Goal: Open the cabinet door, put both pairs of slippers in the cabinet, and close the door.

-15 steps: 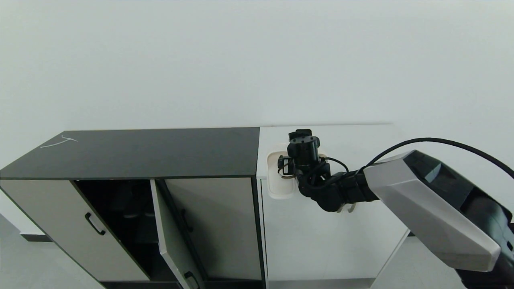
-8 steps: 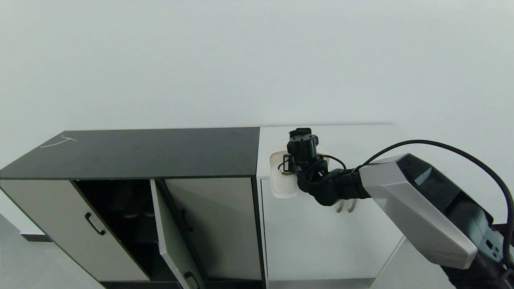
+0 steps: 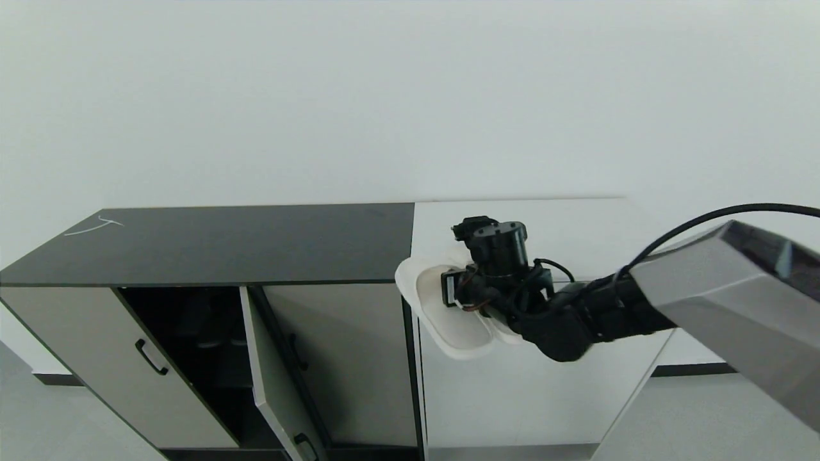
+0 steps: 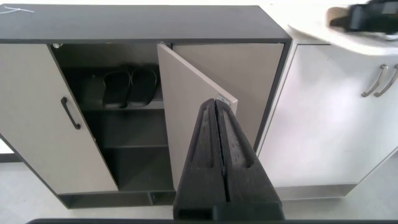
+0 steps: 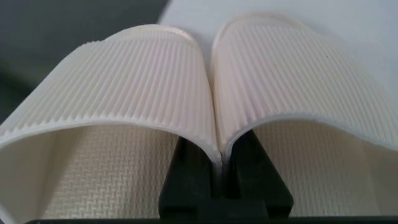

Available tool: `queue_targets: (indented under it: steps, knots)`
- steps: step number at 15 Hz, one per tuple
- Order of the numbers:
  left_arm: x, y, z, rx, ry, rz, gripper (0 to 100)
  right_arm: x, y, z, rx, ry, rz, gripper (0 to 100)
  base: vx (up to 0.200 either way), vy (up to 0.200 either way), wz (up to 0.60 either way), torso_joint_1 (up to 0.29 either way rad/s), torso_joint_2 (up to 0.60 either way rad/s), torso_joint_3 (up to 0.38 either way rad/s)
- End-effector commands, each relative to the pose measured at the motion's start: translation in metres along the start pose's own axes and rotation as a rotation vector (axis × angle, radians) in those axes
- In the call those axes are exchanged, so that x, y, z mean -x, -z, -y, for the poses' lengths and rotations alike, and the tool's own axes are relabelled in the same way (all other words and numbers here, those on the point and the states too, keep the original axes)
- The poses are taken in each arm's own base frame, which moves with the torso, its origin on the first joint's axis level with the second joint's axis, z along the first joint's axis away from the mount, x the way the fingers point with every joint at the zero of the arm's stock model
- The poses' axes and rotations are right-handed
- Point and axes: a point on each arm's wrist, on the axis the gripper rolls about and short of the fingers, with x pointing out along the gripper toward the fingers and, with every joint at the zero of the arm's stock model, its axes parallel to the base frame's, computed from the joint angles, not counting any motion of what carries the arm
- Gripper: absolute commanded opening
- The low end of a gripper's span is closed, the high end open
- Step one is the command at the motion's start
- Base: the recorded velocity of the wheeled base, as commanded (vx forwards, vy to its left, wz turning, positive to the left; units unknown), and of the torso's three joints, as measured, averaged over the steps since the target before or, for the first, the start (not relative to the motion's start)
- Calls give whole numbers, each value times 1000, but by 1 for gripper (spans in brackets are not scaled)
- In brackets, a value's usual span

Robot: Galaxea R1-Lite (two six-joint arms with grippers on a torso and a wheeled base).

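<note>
No readable text or numbers on cabinet or slippers

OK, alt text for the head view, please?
The right arm holds a pair of white slippers in its jaws, in the air at the front edge of a white cabinet. To the left, a dark cabinet stands with one door open.

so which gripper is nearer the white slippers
Right: the right gripper holds the slippers; the left gripper faces the open door, well apart from them.
</note>
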Motion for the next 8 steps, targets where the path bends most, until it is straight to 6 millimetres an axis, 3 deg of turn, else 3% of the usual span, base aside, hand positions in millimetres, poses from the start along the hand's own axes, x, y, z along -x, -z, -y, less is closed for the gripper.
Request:
queue_targets:
  steps: [1, 4, 6, 8]
  knots:
    - [0, 0, 0, 1, -1, -1, 0, 111, -18, -5, 6, -256, 17, 0, -200, 0, 0, 2, 2, 2]
    - [0, 0, 0, -1, -1, -1, 0, 168, 9, 3, 21, -366, 39, 0, -200, 0, 0, 9, 4, 7]
    - [0, 0, 0, -2, -1, -1, 0, 177, 23, 4, 31, -383, 60, 0, -200, 0, 0, -10, 10, 7]
    - [0, 0, 0, -2, -1, -1, 0, 184, 33, 9, 29, -390, 71, 0, 0, 0, 0, 0, 0, 0]
